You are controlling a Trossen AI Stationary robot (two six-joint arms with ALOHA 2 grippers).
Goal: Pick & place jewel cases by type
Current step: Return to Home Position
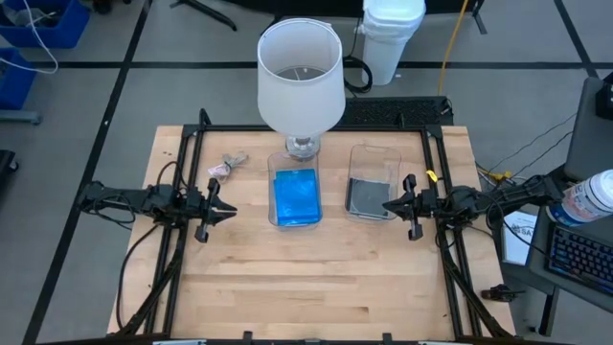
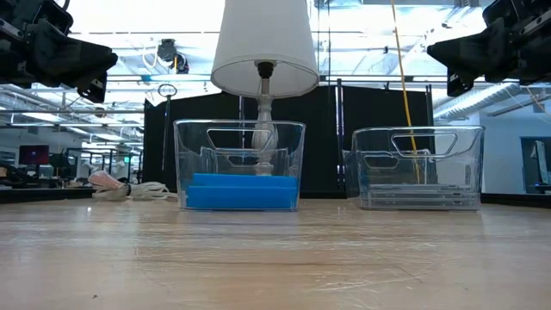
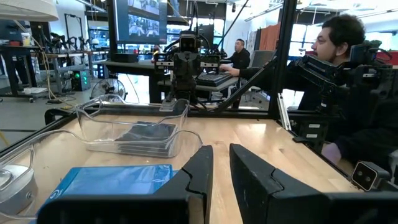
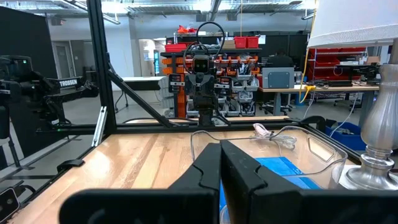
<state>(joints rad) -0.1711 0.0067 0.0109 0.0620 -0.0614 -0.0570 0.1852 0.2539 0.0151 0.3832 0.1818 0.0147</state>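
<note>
The bright blue jewel cases (image 1: 295, 196) lie flat in a stack inside the left clear tub (image 2: 241, 191). The smoky grey cases (image 1: 368, 197) lie stacked in the right clear tub (image 2: 420, 198). My left gripper (image 1: 230, 207) hovers above the table left of the blue tub, with its fingers a narrow gap apart (image 3: 221, 165). My right gripper (image 1: 387, 204) hovers just right of the grey tub and is shut (image 4: 221, 155). Both are raised above the tubs' rims in the low view and hold nothing.
A lamp with a white shade (image 1: 300, 75) stands behind the blue tub, near the table's far edge. A small pinkish-grey lump with a cord (image 1: 226, 166) lies at the far left. A person (image 3: 339, 43) sits beyond the table's right side. Bare wood (image 1: 306, 278) spans the near half.
</note>
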